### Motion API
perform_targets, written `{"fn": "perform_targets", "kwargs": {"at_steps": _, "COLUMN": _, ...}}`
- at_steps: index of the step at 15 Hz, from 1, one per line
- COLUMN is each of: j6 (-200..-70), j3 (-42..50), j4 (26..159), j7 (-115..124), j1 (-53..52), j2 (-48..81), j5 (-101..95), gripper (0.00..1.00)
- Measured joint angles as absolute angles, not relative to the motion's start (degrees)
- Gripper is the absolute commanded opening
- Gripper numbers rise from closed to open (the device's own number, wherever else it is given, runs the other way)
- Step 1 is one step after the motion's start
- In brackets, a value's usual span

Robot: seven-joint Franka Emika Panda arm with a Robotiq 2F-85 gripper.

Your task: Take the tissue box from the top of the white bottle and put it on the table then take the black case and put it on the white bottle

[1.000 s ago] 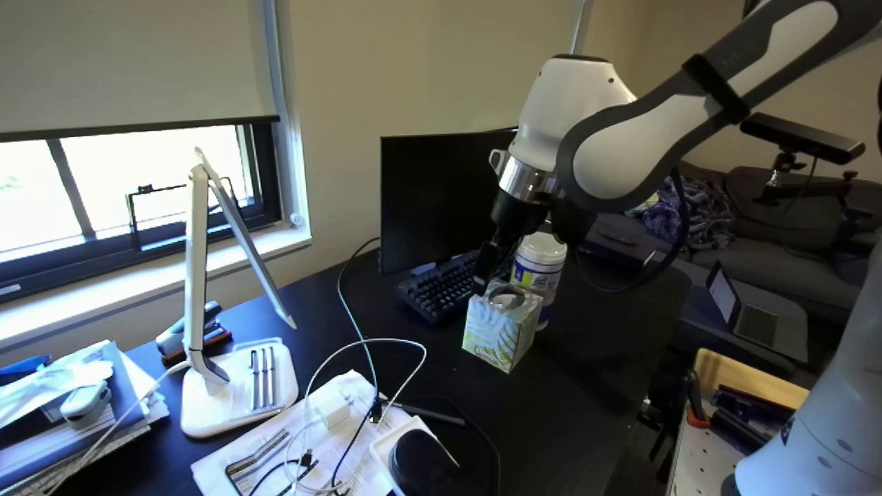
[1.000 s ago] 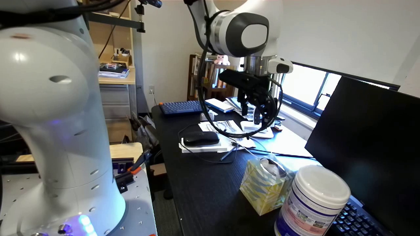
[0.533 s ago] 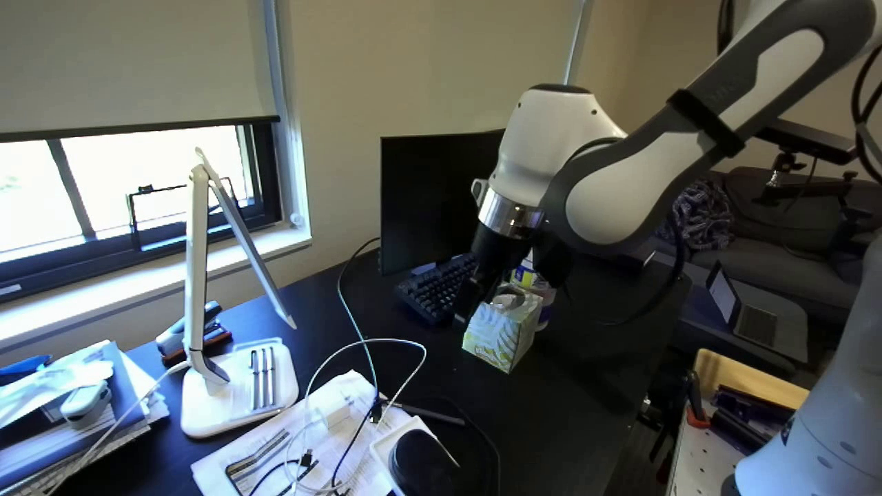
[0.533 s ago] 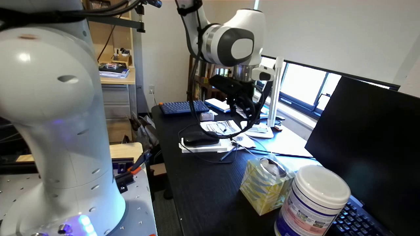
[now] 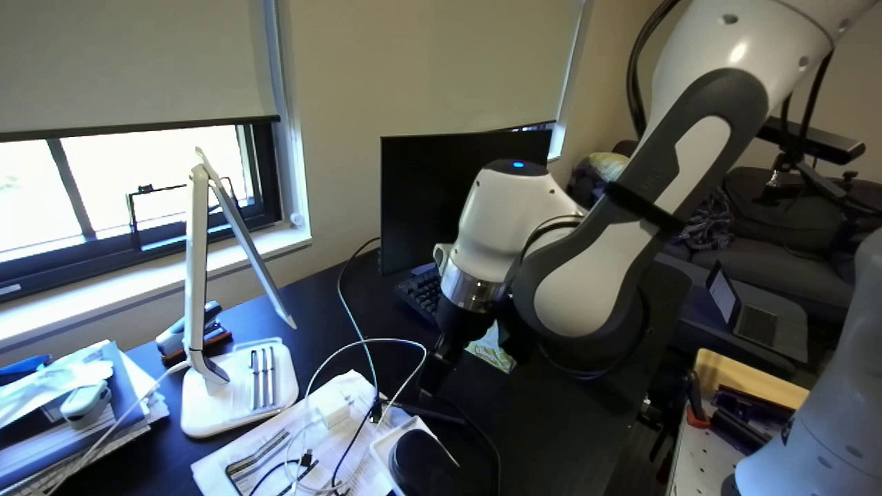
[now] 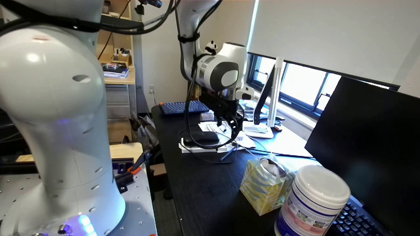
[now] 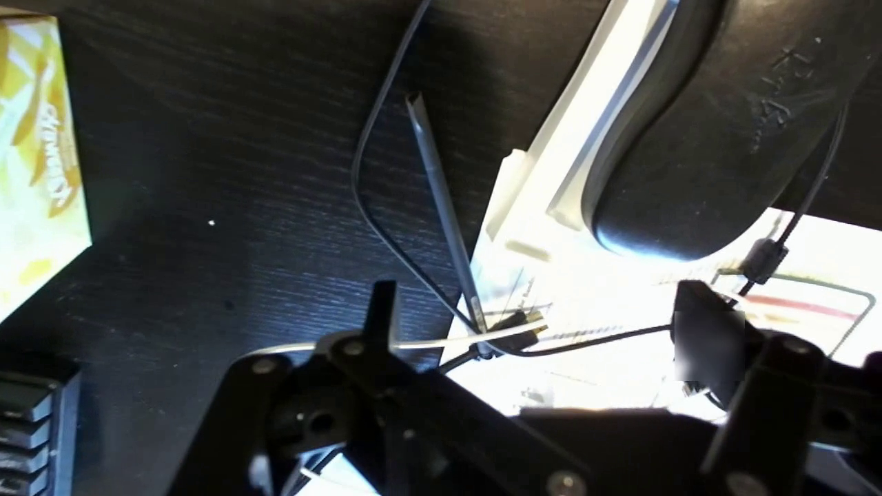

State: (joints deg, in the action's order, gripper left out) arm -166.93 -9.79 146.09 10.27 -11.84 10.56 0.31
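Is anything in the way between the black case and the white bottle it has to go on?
Yes: the tissue box stands on the desk between the black case and the white bottle, close beside the bottle. A path up over the box onto the bottle's lid would probably avoid it.

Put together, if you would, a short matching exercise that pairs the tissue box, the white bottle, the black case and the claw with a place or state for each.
Column one
1. Tissue box
2. White bottle
3. Black case
4. Claw

Column two
A. Topped by a round, pale lid
B. Open and holding nothing
C. Yellow-patterned, standing on the table
D. Lying on a flat white object

Pairs: 1-C; 2-A; 3-D; 4-B
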Motion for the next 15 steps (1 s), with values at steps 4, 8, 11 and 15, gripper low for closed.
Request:
{"fn": "perform_targets", "kwargs": {"at_steps": 4, "j6": -167.6, "j3": -8.1, "j4": 142.1, "j7": 16.7, "j1": -16.9, "j2": 16.8, "j5": -0.9, "gripper": 1.00}}
{"fn": "perform_targets", "kwargs": {"at_steps": 8, "j6": -167.6, "j3": -5.4, "j4": 139.4, "j7": 24.5, "j1": -23.3, "j2": 19.0, "j5": -0.9, "gripper": 1.00}}
{"fn": "perform_targets", "kwargs": {"at_steps": 11, "j6": -167.1, "j3": -3.0, "j4": 138.3, "j7": 29.8, "j1": -27.2, "j2": 19.5, "j5": -0.9, "gripper": 1.00}}
{"fn": "perform_targets", "kwargs": {"at_steps": 15, "j6": -166.1, "j3": -1.8, "j4": 138.1, "j7": 33.9, "j1": -28.9, "j2": 21.0, "j5": -0.7, "gripper": 1.00}}
